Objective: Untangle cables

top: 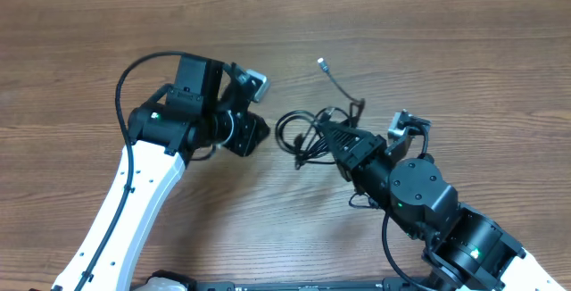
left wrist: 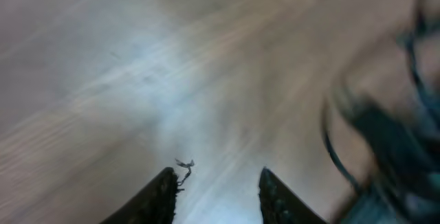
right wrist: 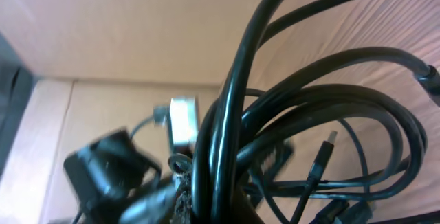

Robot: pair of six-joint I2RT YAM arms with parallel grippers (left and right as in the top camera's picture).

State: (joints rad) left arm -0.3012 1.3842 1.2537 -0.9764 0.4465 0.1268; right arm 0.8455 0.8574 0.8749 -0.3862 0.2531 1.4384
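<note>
The cables [top: 303, 135] hang as a black tangle of loops above the wooden table [top: 428, 41]. One strand runs up to a small silver plug [top: 321, 62]. My right gripper [top: 325, 132] is shut on the bundle from the right. In the right wrist view, thick black strands [right wrist: 227, 114] rise out of its jaws, and a plug end [right wrist: 328, 141] hangs among the loops. My left gripper [top: 259, 135] sits just left of the tangle. Its fingers [left wrist: 161, 196] stand apart with only bare table between them. The cables [left wrist: 405, 148] are a blur at the right of that view.
A pale wall or board [right wrist: 137, 25] stands beyond the table's far edge. The left arm's wrist [right wrist: 110, 162] shows blurred behind the bundle. A frayed thread [left wrist: 184, 169] sticks off the left finger's tip.
</note>
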